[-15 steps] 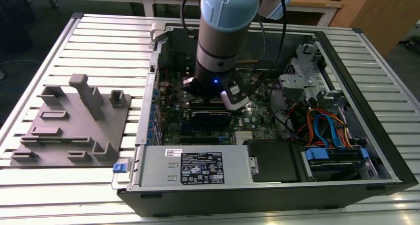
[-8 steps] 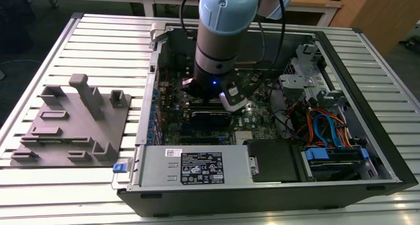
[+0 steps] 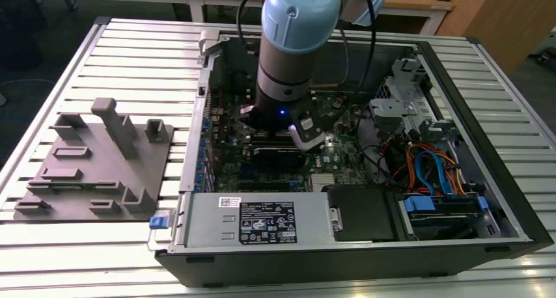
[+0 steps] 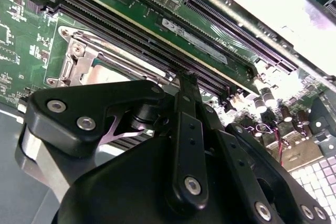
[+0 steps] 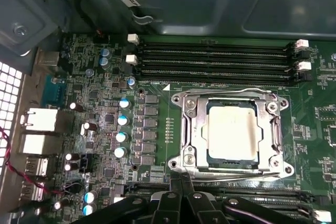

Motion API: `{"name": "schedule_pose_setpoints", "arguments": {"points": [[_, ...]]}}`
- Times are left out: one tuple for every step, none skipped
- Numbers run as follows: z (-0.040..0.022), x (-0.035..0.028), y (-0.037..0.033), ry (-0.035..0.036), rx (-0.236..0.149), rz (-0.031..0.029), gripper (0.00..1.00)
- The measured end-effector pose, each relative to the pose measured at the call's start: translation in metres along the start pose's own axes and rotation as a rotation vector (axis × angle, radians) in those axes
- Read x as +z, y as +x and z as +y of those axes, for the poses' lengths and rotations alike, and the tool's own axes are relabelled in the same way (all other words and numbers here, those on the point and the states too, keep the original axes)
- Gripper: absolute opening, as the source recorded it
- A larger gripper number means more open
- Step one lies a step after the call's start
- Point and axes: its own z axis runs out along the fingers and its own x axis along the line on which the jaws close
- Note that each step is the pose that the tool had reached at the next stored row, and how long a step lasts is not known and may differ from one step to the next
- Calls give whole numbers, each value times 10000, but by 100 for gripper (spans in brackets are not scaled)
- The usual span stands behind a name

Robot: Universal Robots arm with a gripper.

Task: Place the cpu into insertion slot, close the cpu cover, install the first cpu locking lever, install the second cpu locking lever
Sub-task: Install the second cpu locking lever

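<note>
In the first wrist view the cpu (image 5: 232,132), a square chip with a silver-grey top, lies in the insertion slot (image 5: 177,99) on the green motherboard. The silver cpu cover (image 5: 191,129) lies flat around it. Thin wire levers run along two opposite sides of the socket; the one nearer my fingers (image 5: 236,170) lies low along the frame. My gripper (image 5: 181,178) is shut, its tips at that lever's end by the socket corner; whether they touch it is unclear. In the second wrist view the gripper (image 4: 186,80) hangs just beside the cover (image 4: 84,66).
Long black memory slots (image 5: 215,59) flank the socket. Capacitors (image 5: 123,121) and rear ports (image 5: 39,124) stand beside it. In the exterior view the arm (image 3: 291,51) reaches down into the open computer case, with a power supply (image 3: 252,220), a cabled drive cage (image 3: 426,168) and a grey fixture plate (image 3: 96,168) nearby.
</note>
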Motion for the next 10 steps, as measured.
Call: {"name": "schedule_pose_setpoints", "arguments": {"points": [[-2,4,3,-27,0,1,10],[-3,8,5,-61,-2,0,10],[-3,12,8,-100,-3,-2,10],[-4,16,10,-137,-5,-3,10],[-5,19,12,-171,-7,-3,10],[-5,22,14,-209,-7,-4,10],[-6,26,15,-254,-7,-5,10],[-7,30,16,-293,-9,-6,10],[-8,33,16,-322,-11,-6,10],[-8,36,16,-343,-12,-6,10]]}}
